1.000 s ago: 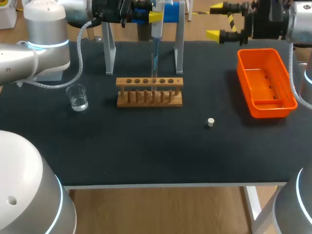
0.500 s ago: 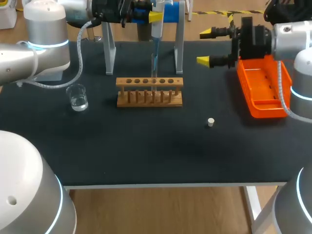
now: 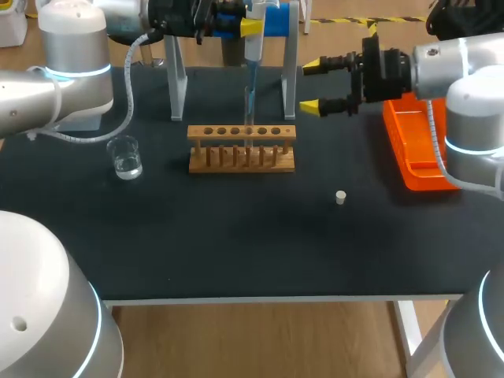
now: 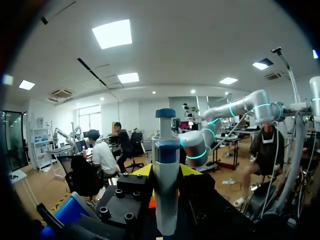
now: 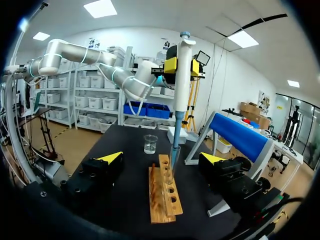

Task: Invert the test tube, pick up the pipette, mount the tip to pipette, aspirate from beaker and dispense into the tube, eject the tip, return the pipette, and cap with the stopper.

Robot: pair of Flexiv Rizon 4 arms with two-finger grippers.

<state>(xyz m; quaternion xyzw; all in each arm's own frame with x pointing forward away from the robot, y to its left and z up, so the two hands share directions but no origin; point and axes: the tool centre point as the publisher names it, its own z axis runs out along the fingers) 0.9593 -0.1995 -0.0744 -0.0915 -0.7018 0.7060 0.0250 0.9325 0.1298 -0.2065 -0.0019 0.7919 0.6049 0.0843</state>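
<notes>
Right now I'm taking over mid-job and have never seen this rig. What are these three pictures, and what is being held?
You have two robot arms at a dark table. The head view looks down from above and behind them. The two round pictures come from a camera on each wrist.

The left gripper is shut on a pipette. It holds the pipette upright, with the blue tip reaching down to the wooden test tube rack.

The right gripper is open and holds nothing. It hangs above the table, beside the rack.

Also on the table are a glass beaker, a small white stopper and an orange tray.
</notes>
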